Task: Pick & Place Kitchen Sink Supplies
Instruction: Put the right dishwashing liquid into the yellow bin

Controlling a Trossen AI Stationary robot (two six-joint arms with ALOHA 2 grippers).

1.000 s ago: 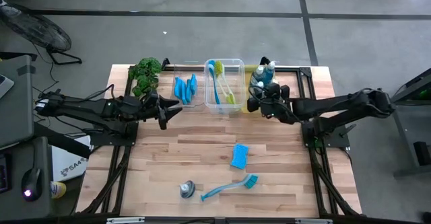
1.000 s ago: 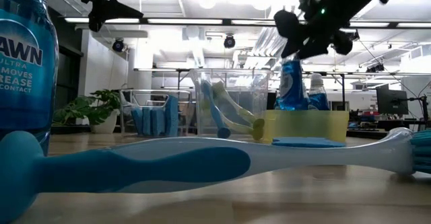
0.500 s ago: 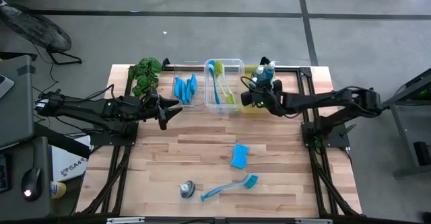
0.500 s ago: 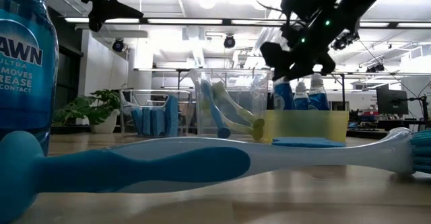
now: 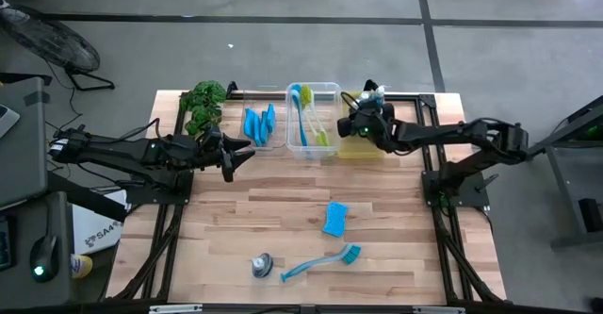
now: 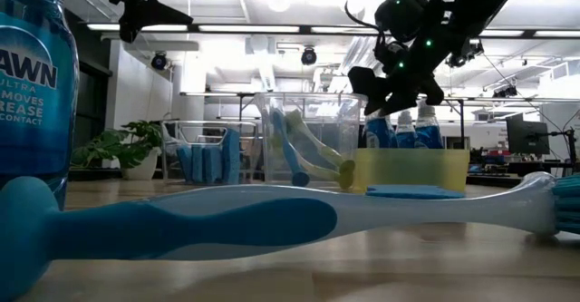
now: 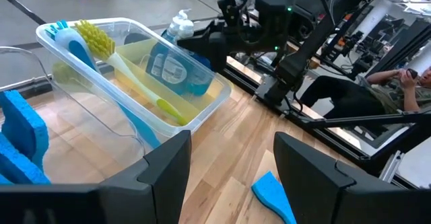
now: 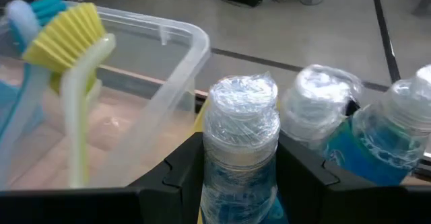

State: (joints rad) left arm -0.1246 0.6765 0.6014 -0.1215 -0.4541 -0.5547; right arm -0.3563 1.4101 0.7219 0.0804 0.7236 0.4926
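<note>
My right gripper (image 5: 351, 125) is shut on a blue-liquid bottle (image 8: 239, 143) over the yellow bin (image 5: 369, 150) at the far side. Two more bottles (image 8: 323, 116) stand in that bin. My left gripper (image 5: 247, 149) hovers open with nothing between its fingers, just near the clear bin of blue sponges (image 5: 259, 123). A blue sponge (image 5: 334, 218), a blue dish brush (image 5: 320, 262) and an upright bottle (image 5: 262, 267) rest on the near half of the table. Two brushes (image 5: 306, 116) lean in the middle clear bin. My right gripper pinches the bottle's upper body just below its wrapped cap (image 8: 239, 167) between its two fingers (image 8: 178, 177). The fingers come slanting down from the table's right side. The bottle stays upright, its lower part down inside the yellow bin (image 6: 412, 168); whether it stands on the bin's floor is hidden.
A green leafy plant (image 5: 203, 102) stands at the far left corner. The three bins line the far edge. Bare wood (image 5: 236, 220) lies between the bins and the loose items. A person (image 7: 411, 83) sits beyond the table.
My right gripper has carried the bottle toward the table's far edge and a little leftward, and has sunk, so the bottle now hangs low in the yellow bin beside the other bottles. Its hold has not changed.
</note>
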